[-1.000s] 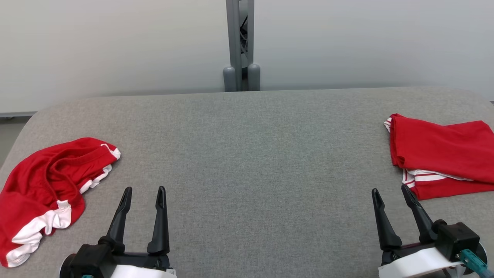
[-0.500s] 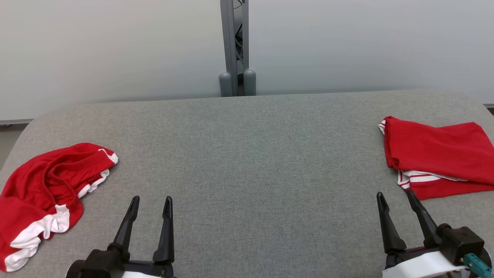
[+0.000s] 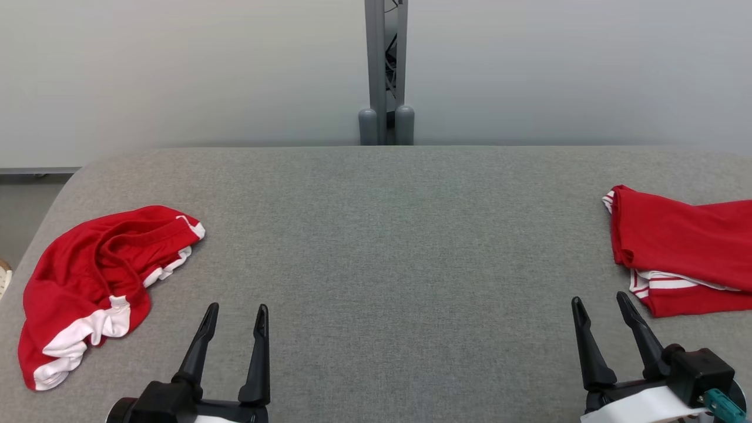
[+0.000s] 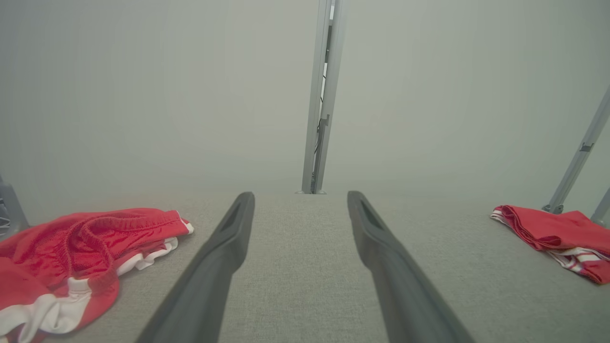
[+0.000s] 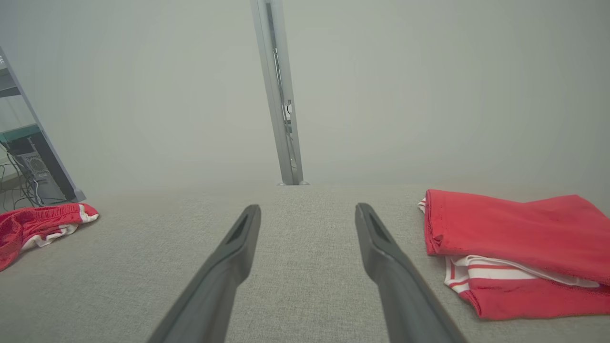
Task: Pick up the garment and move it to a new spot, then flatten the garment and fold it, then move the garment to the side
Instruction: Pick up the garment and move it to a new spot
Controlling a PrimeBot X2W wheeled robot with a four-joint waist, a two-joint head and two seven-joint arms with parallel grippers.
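Observation:
A crumpled red garment (image 3: pixel 100 276) with white trim lies at the table's left edge, also in the left wrist view (image 4: pixel 71 247) and far left in the right wrist view (image 5: pixel 33 224). My left gripper (image 3: pixel 237 308) stands open and empty near the front edge, right of this garment and apart from it. In its own view the left gripper (image 4: pixel 300 196) has bare cloth between its fingers. A folded red garment (image 3: pixel 687 247) with white stripes lies at the right edge (image 5: pixel 514 228). My right gripper (image 3: pixel 599 298) is open and empty just left of it (image 5: pixel 308 207).
The grey fabric-covered table (image 3: pixel 376 235) has rounded far corners and stretches bare between the two garments. A grey metal post (image 3: pixel 386 70) rises behind its far edge against a pale wall. A slanted metal strut (image 4: pixel 579 157) stands behind the folded garment.
The whole head picture has shifted to the right, so the camera has turned. Both garments lie where they were, and both grippers stay open and empty.

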